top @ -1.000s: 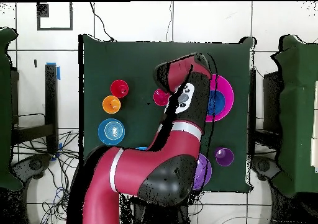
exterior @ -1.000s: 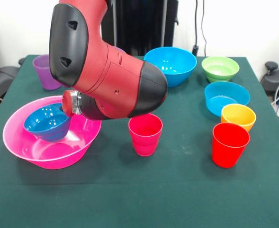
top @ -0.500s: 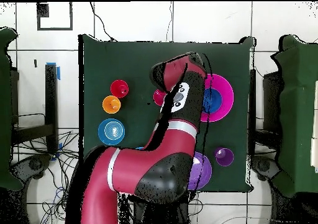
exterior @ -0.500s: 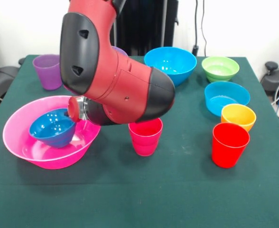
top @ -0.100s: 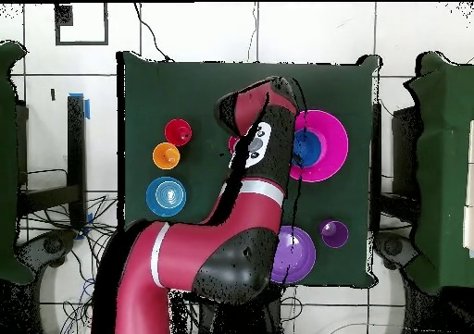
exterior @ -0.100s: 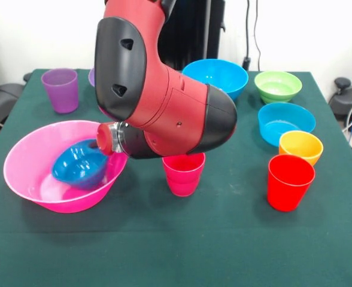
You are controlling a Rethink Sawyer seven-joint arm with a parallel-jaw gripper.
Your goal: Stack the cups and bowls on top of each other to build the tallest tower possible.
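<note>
The huge pink bowl (exterior @ -0.100s: 29, 164) (top @ -0.100s: 331, 145) stands at the table's left in the front view. A small dark blue bowl (exterior @ -0.100s: 77, 169) (top @ -0.100s: 308, 148) lies tilted inside it, against its right wall. My gripper (exterior @ -0.100s: 99, 147) is at that bowl's upper rim, mostly hidden behind the red wrist, so its hold cannot be made out. The magenta cup (exterior @ -0.100s: 183, 171) stands upright just right of the pink bowl, under the arm. The purple cup (exterior @ -0.100s: 61, 89) (top @ -0.100s: 334, 233) is at the back left. A red cup (exterior @ -0.100s: 290, 182) (top @ -0.100s: 178, 131) stands at the right.
An orange cup (exterior @ -0.100s: 300, 146), a cyan bowl (exterior @ -0.100s: 285, 122), a green bowl (exterior @ -0.100s: 278, 86) and a large blue bowl (exterior @ -0.100s: 219, 79) line the right and back. A large purple bowl (top @ -0.100s: 296, 253) sits near the robot's base, mostly behind the arm in the front view.
The arm has swung toward the right of the front view. The dark blue bowl went with it, sinking lower and tipping further inside the pink bowl.
</note>
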